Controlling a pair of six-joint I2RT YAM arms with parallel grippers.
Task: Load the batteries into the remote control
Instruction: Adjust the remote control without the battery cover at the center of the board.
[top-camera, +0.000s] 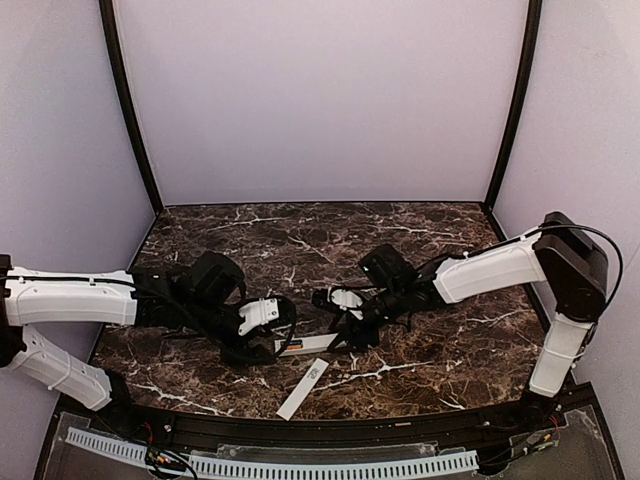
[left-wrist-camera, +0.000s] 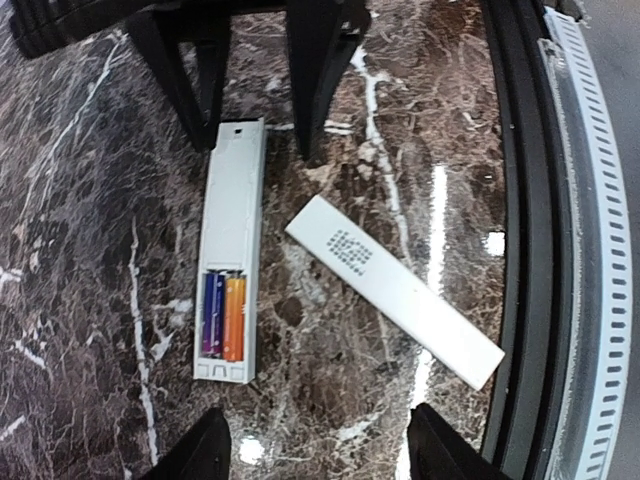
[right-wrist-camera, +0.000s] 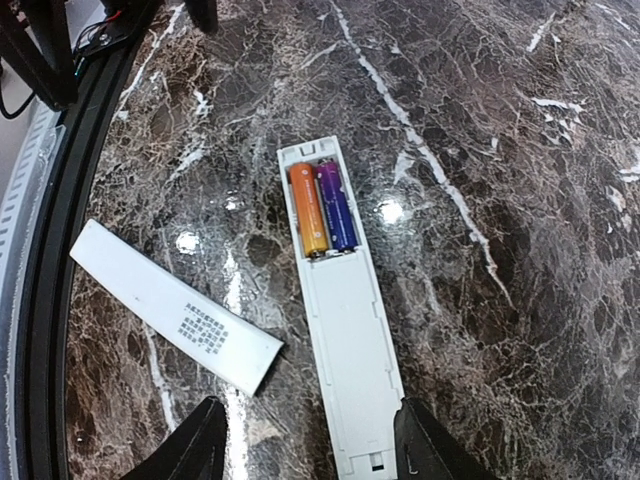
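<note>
- The remote control (left-wrist-camera: 232, 215) lies flat on the dark marble table (top-camera: 450, 250), back side up, stretched between the two grippers.
- Both batteries (left-wrist-camera: 223, 316) sit in the recess side by side, the orange one (right-wrist-camera: 308, 210) snug against the purple one (right-wrist-camera: 336, 205). So they're in already.
- The left gripper (left-wrist-camera: 318, 450) has its fingers (left-wrist-camera: 200, 455) spread wide and they're holding nothing. The battery end of the remote sits just ahead of the tips, closer to one finger than the other.
- The right gripper (right-wrist-camera: 312, 440) is spread wide too. The plain end of the remote lies between its fingers (right-wrist-camera: 200, 450), hugging one side. The left wrist view shows a clear gap on the other side, so there's no squeeze on it. Whether the near finger actually touches the remote, can't tell.
- From the right fingers, the batteries are at the far end of the remote.
- The loose white back cover (left-wrist-camera: 395, 290) lies on the table, printed side up, angled off beside the remote. One corner comes close to the remote's long edge but stays apart from it, and no finger touches the cover.
</note>
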